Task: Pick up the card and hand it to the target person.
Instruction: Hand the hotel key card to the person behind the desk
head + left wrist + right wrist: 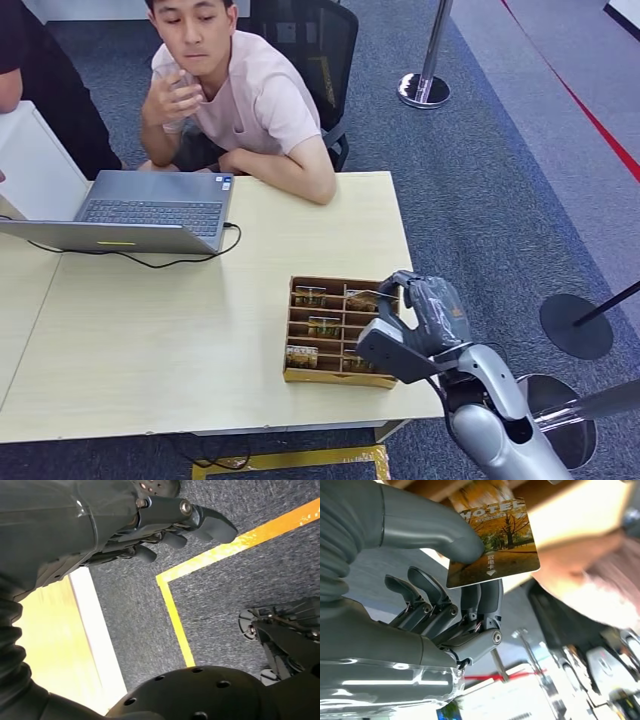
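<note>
Autumn-coloured and glossy, the card (493, 542) is pinched between the thumb and fingers (482, 597) of the right robot hand (444, 605); it carries a picture of yellow trees and the word HOTEL. In the head view the right robot hand (423, 310) hovers over the right end of a wooden tray (296, 375), and the card is too small to pick out there. The tray's slots hold more cards.

The tray sits near the tabletop's (151, 340) front right corner, close to both edges. Bare wood lies between it and a laptop (143, 210) at the far left, whose black cable trails toward the middle. A person (241, 90) in a pink shirt sits at the far edge, one forearm resting on the wood, well apart from the tray. Grey carpet with stanchion bases lies to the right.

The right arm comes in from the lower right, bent, with the wrist over the tray. The left robot hand (177, 522) hangs beside the tabletop over carpet with a yellow line, fingers loosely curled and holding nothing.
</note>
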### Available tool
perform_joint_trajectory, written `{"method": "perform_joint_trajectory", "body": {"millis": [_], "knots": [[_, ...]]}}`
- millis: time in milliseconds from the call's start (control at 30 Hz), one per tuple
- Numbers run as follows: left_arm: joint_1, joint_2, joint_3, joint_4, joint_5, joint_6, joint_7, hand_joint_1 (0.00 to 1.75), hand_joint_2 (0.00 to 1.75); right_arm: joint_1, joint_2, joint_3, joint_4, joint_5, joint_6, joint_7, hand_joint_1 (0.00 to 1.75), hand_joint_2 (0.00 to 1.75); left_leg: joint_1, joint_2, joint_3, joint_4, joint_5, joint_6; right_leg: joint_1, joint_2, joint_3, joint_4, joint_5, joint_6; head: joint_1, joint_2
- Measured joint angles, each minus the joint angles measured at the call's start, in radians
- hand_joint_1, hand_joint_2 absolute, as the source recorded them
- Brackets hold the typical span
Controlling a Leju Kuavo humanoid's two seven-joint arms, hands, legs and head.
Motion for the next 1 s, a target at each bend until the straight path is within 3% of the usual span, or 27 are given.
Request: {"method": "perform_joint_trajectory", "body": {"millis": [233,433,1000], "knots": [[0.0,0.0,0.003,0.0,0.0,-0.001,-0.01,0.0,1.75,-0.024,0.006,-0.013,-0.013,0.006,-0.118,-0.107,1.62,1.75,0.0,0.0,0.0,0.0,0.0,0.0,0.0,0.0,0.0,0.0,0.0,0.0,0.0,0.0],[-0.005,0.0,0.003,0.0,-0.016,-0.003,-0.011,0.0,1.75,-0.08,0.031,-0.004,0.044,0.103,-0.2,-0.181,1.62,1.75,0.0,0.0,0.0,0.0,0.0,0.0,0.0,0.0,0.0,0.0,0.0,0.0,0.0,0.0],[-0.031,0.002,0.0,0.0,-0.054,-0.021,0.016,0.0,1.75,-0.373,0.168,0.071,0.5,0.181,-0.241,-0.144,1.62,1.75,0.0,0.0,-0.001,0.0,0.002,0.001,0.0,0.0,0.0,0.001,0.001,0.0,0.0,0.0]]}}
